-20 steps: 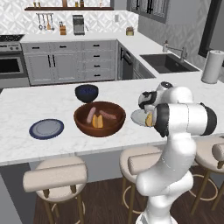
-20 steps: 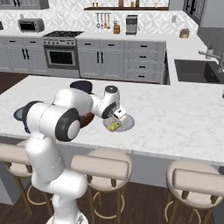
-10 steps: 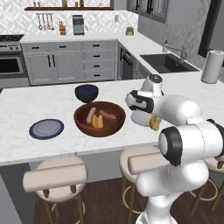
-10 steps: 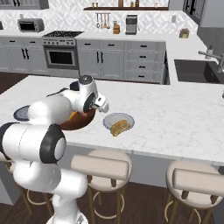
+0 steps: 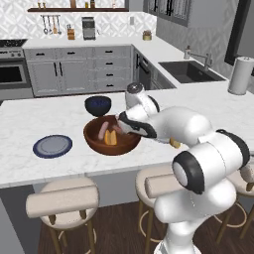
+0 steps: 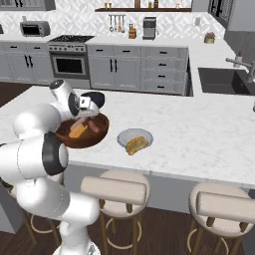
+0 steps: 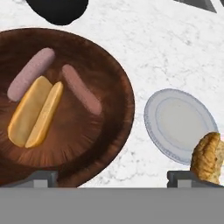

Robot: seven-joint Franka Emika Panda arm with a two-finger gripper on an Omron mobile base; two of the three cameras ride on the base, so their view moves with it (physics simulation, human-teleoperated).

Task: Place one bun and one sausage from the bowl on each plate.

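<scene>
The large reddish-brown wooden bowl sits on the white marble counter; inside it lie two pinkish-tan smooth cylindrical sausages and one yellow-orange bun split lengthwise, its halves side by side and touching, one sausage just above them, the other to their right; in the left base view the bowl holds the same pieces, an orange bun showing beside a sausage. The small pale grey-white round plate rests just beside the bowl, apart from it; a browned bun-like piece overlaps its lower right rim; in the right base view that plate carries the bun piece. The grey plate with the dark blue rim lies on the bowl's other side, near it. A small dark blue bowl stands just behind the wooden bowl. The two-finger gripper hovers above the wooden bowl's edge, fingers spread wide, gripping nothing.
</scene>
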